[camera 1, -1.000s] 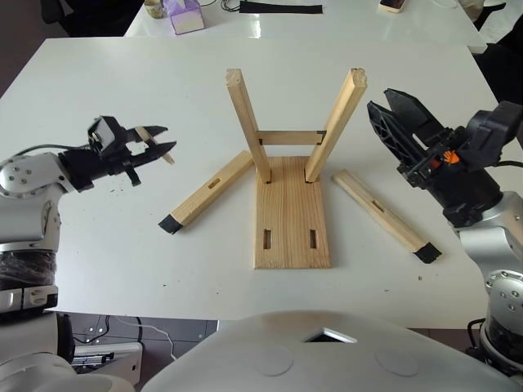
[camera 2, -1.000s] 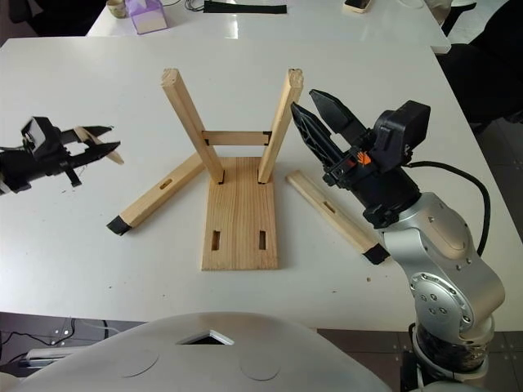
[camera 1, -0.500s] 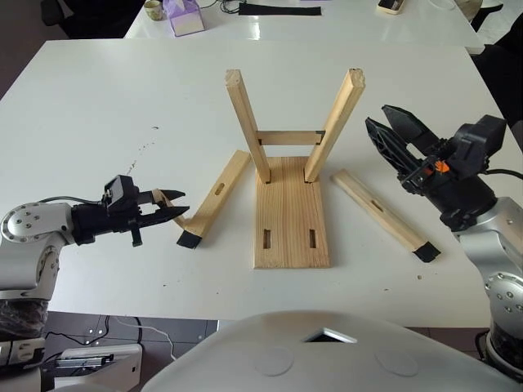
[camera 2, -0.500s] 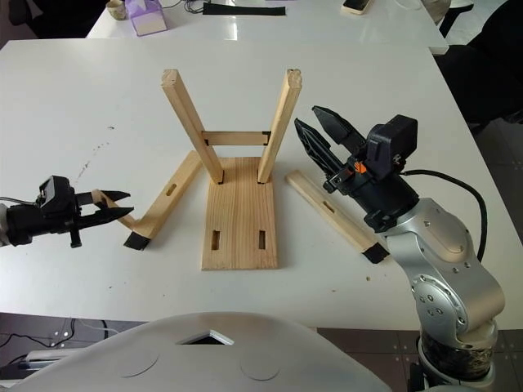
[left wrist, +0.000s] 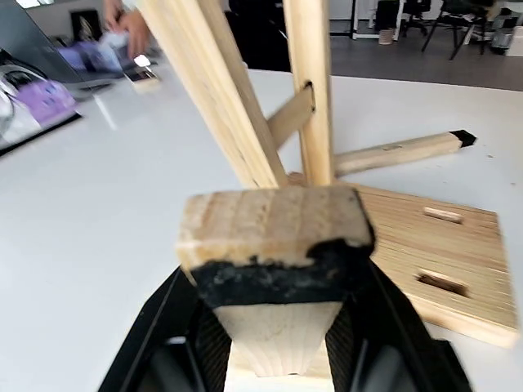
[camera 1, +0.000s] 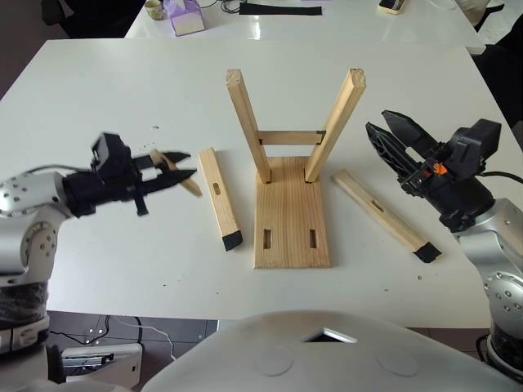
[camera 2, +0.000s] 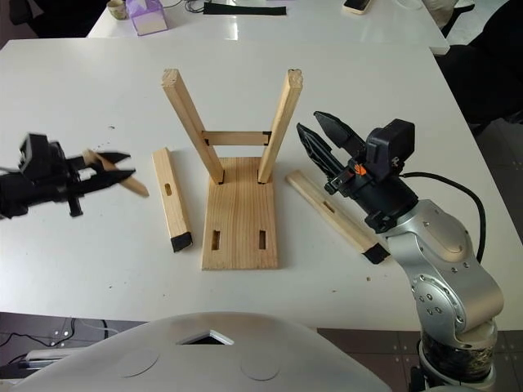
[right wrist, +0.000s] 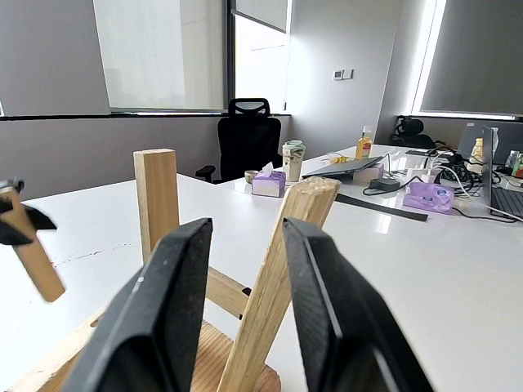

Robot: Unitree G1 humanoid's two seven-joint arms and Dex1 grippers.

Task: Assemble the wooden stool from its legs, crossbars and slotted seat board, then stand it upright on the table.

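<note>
Evidently light and stiff, the crossbar [camera 1: 192, 186] sits pinched in the left gripper [camera 1: 189, 163] at nine o'clock of the seat board [camera 1: 292, 220]; best gripped mid-length, ends free. Right gripper [camera 1: 377, 122] gapes empty at three o'clock.

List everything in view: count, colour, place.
table: one, white, under everything.
seat board: one, light wood, flat at table centre.
fitted legs: two, light wood, standing at the board's far end.
fitted crossbar: one, light wood, joining those legs.
loose legs: two, light wood, black-tipped, lying either side of the board.
loose crossbar: one, light wood, in the left gripper.
left gripper: one, black, jaws shut on that crossbar.
right gripper: one, black, jaws open, right of fitted legs.
</note>
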